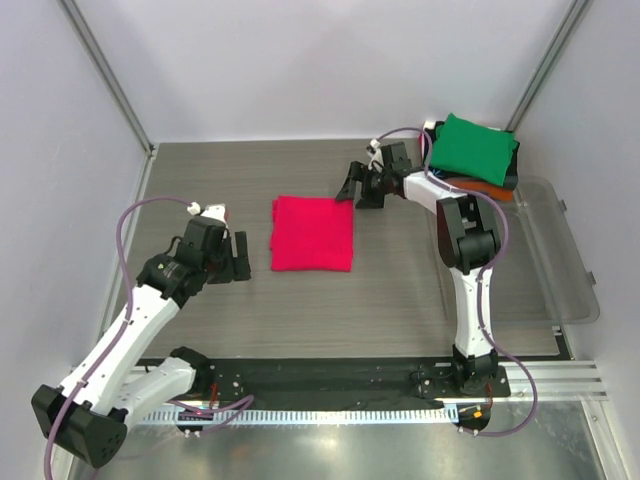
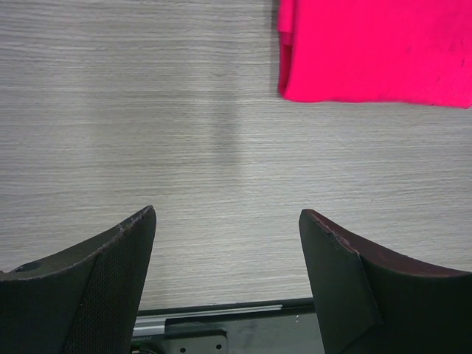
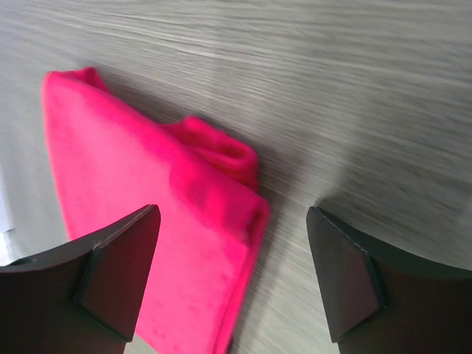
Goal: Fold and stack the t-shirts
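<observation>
**Item.** The pink shirt [image 1: 312,233] lies folded into a flat, near-square packet at the centre of the table [image 1: 300,310]. Its edges run square to the table's sides. The right wrist view shows a thicker, doubled fold along one edge.

**Other shirts.** At 2 o'clock from the pink shirt, well apart from it, a folded green shirt [image 1: 472,148] tops a stack in the far right corner. An orange shirt [image 1: 482,187] shows beneath its near edge. A clear bin [image 1: 565,250] runs along the right side. Whether the stack rests on the bin's far end cannot be told.

**Surface and room.** The table is grey wood-grain laminate. Plain white walls [image 1: 300,70] close it in on three sides.

**Left gripper.** The left gripper [image 1: 238,257] stands at 9 o'clock from the pink shirt, near its left edge and not touching it. Its fingers [image 2: 118,258] are spread wide with only bare table between them. In the left wrist view the shirt lies ahead, at 1 o'clock.

**Right gripper.** The right gripper [image 1: 358,186] stands at 1 o'clock from the pink shirt, just beside its far right corner. Its fingers are apart and grip nothing. In the right wrist view that corner sits below, between them, nearer the right one.
</observation>
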